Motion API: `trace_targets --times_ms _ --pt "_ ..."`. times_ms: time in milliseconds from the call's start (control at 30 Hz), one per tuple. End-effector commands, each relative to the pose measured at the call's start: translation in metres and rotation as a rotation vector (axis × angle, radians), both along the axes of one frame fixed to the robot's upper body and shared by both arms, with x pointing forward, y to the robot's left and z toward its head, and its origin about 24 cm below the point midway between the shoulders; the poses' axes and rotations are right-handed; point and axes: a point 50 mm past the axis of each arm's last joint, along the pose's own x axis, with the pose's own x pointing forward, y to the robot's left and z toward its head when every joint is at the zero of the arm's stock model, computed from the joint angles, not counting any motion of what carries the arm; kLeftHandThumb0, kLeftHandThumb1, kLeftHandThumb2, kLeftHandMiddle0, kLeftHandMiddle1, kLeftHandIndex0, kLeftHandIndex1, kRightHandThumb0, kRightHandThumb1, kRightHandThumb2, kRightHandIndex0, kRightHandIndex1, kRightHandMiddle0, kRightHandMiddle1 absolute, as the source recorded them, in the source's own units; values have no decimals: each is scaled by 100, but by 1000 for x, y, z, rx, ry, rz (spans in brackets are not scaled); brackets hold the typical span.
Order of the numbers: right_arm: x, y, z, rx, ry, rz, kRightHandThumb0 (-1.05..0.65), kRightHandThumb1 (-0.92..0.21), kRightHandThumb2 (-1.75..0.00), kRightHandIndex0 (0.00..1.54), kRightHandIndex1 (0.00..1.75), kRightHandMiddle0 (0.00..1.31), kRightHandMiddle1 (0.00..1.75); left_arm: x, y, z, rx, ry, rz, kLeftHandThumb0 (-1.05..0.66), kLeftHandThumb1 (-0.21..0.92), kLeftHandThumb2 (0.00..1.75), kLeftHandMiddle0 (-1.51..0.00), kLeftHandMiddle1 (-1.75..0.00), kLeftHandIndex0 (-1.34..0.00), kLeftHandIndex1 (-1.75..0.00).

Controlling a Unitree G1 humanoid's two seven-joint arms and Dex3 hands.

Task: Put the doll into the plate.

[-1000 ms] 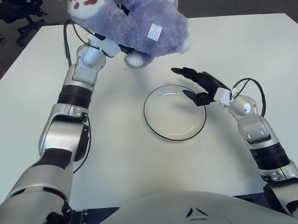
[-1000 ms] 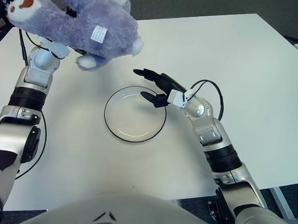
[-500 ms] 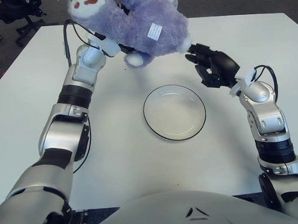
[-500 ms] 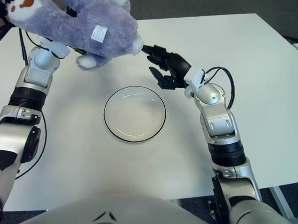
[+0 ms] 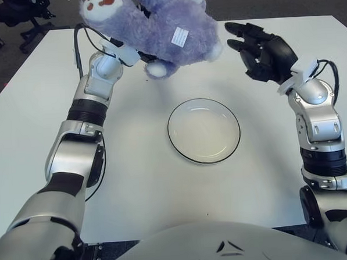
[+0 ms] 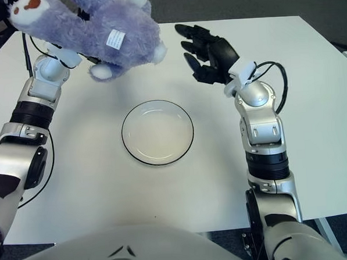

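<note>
A large purple plush doll (image 5: 156,26) with a white tag is held up in the air at the back left, above the table. My left hand (image 5: 135,49) is under the doll, mostly hidden by it, and grips it. A clear glass plate (image 5: 203,130) with a dark rim lies on the white table in the middle, in front of and below the doll. My right hand (image 5: 251,43) is raised to the right of the doll, fingers spread, a little apart from the doll's white foot (image 5: 214,49).
The white table (image 5: 165,188) spreads all round the plate. A black office chair (image 5: 16,13) stands on the floor beyond the table's back left corner.
My right hand has risen from beside the plate's right rim and moved back toward the doll's right side, fingers still spread. The doll and my left arm have stayed still.
</note>
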Motion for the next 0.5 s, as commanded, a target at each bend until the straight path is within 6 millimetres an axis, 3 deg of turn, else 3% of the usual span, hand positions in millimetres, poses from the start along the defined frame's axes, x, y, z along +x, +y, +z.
trace_targets --times_ms 0,467 --pt "6 -12 1 -46 -42 -58 -53 -92 -53 43 2 36 10 -1 4 3 1 -23 5 0 23 139 -70 -166 -45 -175" --pt "8 -17 -2 -110 -59 -110 -54 -92 -51 43 1 36 11 0 5 2 9 -23 -7 0 23 140 -70 -167 -46 -175"
